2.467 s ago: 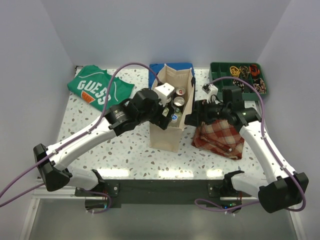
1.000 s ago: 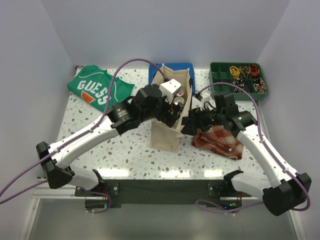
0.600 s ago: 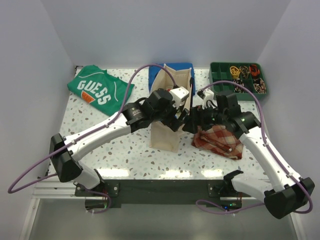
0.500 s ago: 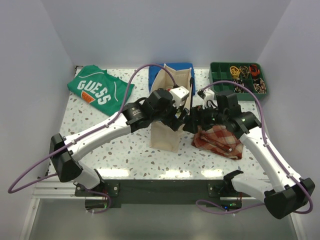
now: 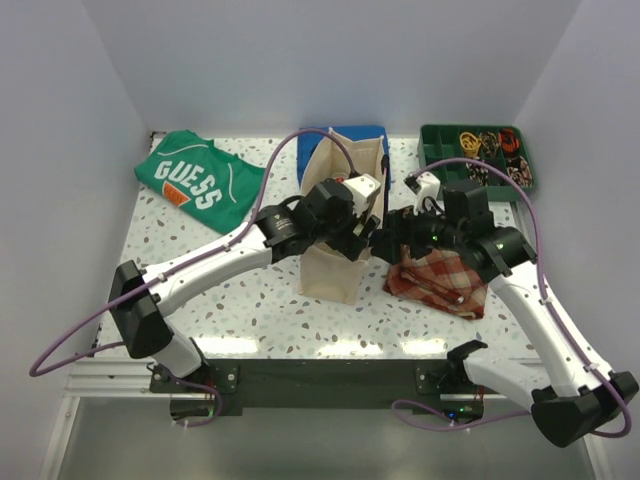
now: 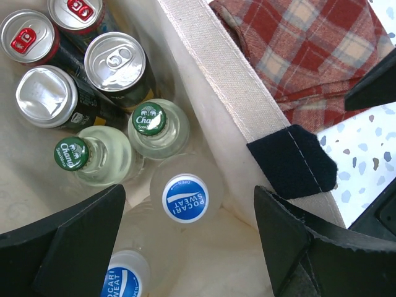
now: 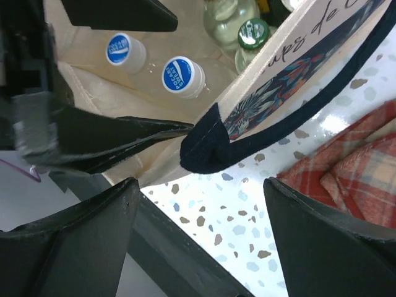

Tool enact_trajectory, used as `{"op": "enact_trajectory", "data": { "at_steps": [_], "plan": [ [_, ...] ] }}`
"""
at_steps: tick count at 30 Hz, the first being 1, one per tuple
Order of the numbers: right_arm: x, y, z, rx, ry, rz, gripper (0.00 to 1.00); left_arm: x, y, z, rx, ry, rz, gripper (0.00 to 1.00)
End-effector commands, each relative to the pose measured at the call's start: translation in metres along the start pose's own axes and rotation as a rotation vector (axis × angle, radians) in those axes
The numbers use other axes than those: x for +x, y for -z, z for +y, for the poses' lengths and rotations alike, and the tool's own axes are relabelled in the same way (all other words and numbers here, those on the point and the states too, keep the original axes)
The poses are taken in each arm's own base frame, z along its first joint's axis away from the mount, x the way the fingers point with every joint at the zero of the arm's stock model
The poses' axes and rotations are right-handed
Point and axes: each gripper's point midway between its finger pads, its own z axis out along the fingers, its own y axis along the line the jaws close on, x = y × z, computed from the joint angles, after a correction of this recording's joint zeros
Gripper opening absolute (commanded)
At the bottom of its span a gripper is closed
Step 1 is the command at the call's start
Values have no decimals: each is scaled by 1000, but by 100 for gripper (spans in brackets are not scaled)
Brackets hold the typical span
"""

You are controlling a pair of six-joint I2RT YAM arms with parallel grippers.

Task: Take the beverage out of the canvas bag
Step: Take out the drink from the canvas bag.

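Observation:
The cream canvas bag [image 5: 328, 272] stands upright mid-table with its mouth open. In the left wrist view it holds several cans [image 6: 116, 62], two green-capped glass bottles [image 6: 148, 119] and two blue-capped Pocari Sweat bottles [image 6: 185, 198]. My left gripper [image 5: 360, 240] is open and empty over the bag's mouth [image 6: 185, 247], with one blue-capped bottle between its fingers [image 6: 80, 244] but lower down. My right gripper [image 5: 388, 240] is open and empty [image 7: 204, 247], just outside the bag's right side near a navy handle [image 7: 210, 145].
A red plaid cloth [image 5: 440, 275] lies right of the bag, under my right arm. A folded blue cloth [image 5: 345, 135] lies behind the bag. A green T-shirt [image 5: 195, 180] is at the back left. A green tray [image 5: 478, 155] of small items is at the back right.
My left gripper has swung right across the bag and stands over its right rim. My right gripper has stayed close to the bag's right side. Both stay open.

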Motion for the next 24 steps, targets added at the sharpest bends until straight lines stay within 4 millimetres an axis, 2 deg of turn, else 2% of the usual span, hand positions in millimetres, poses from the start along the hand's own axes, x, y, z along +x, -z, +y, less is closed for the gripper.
{"op": "enact_trajectory", "data": {
  "at_steps": [1, 14, 24],
  "plan": [
    [-25, 19, 7, 19, 29, -100, 86, -11, 3, 2, -10, 31, -37, 90],
    [-76, 51, 7, 107, 44, -316, 88, 1, -5, -3, 19, 21, 19, 86],
    [-80, 49, 3, 125, 33, -325, 89, 0, -4, 0, 6, 16, 15, 85]
  ]
}}
